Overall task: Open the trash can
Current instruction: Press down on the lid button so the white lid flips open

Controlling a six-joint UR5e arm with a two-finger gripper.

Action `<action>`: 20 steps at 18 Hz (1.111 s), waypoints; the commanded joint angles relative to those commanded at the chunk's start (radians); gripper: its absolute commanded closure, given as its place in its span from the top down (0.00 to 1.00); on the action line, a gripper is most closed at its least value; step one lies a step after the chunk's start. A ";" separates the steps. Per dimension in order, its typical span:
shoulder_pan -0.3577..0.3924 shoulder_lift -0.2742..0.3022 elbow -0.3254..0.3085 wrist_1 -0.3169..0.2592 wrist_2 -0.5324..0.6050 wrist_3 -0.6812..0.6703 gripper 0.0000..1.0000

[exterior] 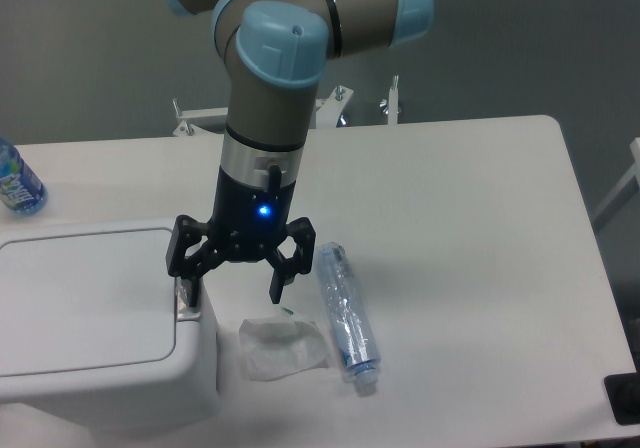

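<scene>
White table (470, 228): bore all items. Trash can (90, 318): white, lid flat and shut, stood at the table's front left corner. Gripper (232, 293): black, blue light lit, jaws spread wide; one fingertip touched the can's grey button strip at its right edge, the other hung over the table. Plastic bottle (345, 315): lay flat beside crumpled wrapper (282, 346). Blue-labelled bottle (17, 183): far left edge
</scene>
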 joint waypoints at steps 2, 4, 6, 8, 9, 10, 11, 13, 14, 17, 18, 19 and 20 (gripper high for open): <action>0.000 -0.002 0.000 0.000 0.000 0.000 1.00; 0.000 0.000 0.002 0.000 0.000 0.000 1.00; 0.000 -0.002 0.000 0.000 0.002 -0.002 1.00; 0.000 -0.008 -0.002 0.000 0.003 -0.002 1.00; 0.000 -0.009 -0.002 0.000 0.003 -0.002 1.00; 0.000 -0.012 0.002 0.000 0.003 -0.002 1.00; 0.000 -0.014 0.003 0.000 0.003 -0.002 1.00; 0.000 -0.012 0.006 0.000 0.003 0.000 1.00; 0.003 -0.009 0.014 0.000 0.003 0.000 1.00; 0.037 0.003 0.057 0.002 0.005 0.005 1.00; 0.057 0.003 0.069 0.000 0.005 0.017 1.00; 0.075 0.006 0.078 0.000 0.003 0.023 1.00; 0.093 0.015 0.087 0.000 0.003 0.025 1.00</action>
